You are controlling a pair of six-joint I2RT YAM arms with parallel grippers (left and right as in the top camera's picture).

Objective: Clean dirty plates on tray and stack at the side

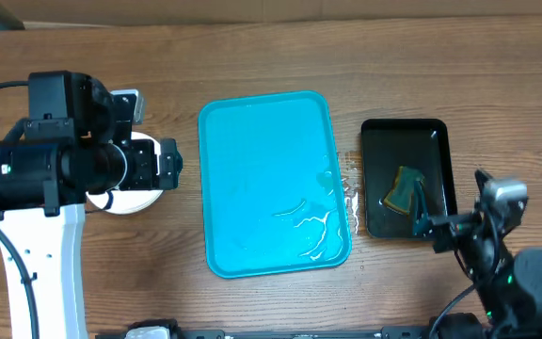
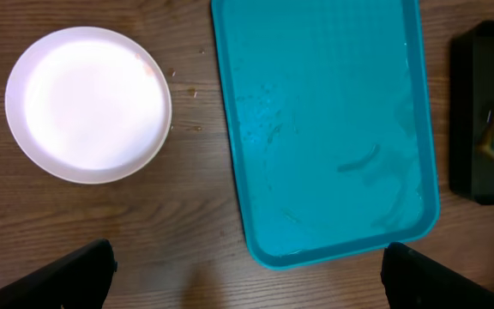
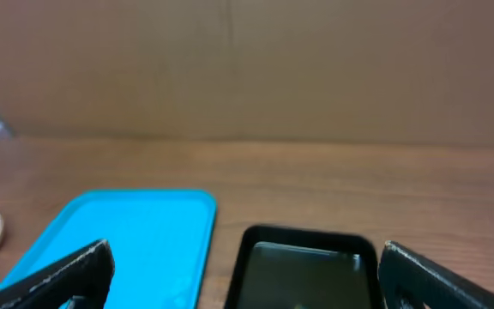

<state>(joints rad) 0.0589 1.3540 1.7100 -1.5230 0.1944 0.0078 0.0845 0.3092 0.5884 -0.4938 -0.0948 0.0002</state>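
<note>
Sitting just left of the turquoise tray (image 2: 316, 86), a white plate (image 2: 88, 103); left gripper (image 2: 247, 253), right gripper (image 3: 245, 251) both spread wide.

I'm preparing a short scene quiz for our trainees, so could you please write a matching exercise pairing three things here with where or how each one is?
Things:
1. white plate
2. turquoise tray
3. sponge

States:
A. lies in the black tray
B. sits on the wooden table, off both trays
C. holds no plates, only wet streaks

Pairs: 1-B; 2-C; 3-A
</note>
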